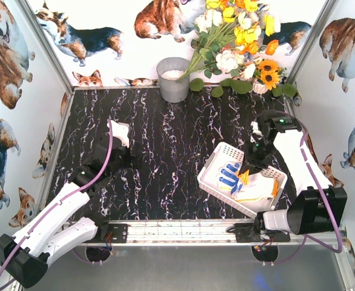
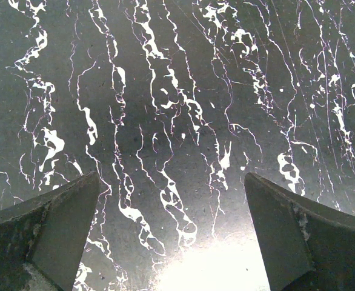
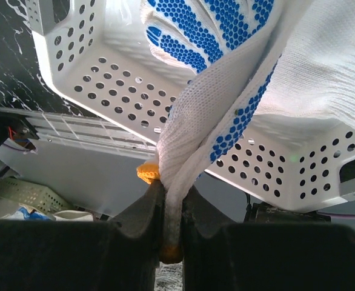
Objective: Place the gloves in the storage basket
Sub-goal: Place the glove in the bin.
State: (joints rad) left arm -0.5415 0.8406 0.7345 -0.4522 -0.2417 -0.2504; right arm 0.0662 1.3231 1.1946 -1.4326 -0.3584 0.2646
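- right gripper (image 3: 172, 203) is pinched shut on a blue-dotted glove (image 3: 192, 142) by its orange cuff, so the rest trails past the fingertips over the storage basket (image 3: 105, 85). Looks ready to drop.
- left gripper (image 2: 171, 179) is spread wide, with just bare table (image 2: 165, 91) between its fingers. Idle, probably.

Grey bucket (image 1: 173, 79) standing at far edge of black white-veined tabletop (image 1: 165, 157), holding something white inside.
Bouquet (image 1: 232, 33) of yellow, white and orange flowers leaning just right of bucket, stems slanting down toward bucket rim.
Sunflowers (image 1: 268, 71) sitting further right of bucket; loose green leaves (image 1: 217, 91) lying between them and bucket.
Corgi-print wall (image 1: 86, 33) rising directly behind bucket and wrapping round both sides.
Silver rail (image 1: 183, 229) running along tabletop edge opposite bucket, well apart from it.
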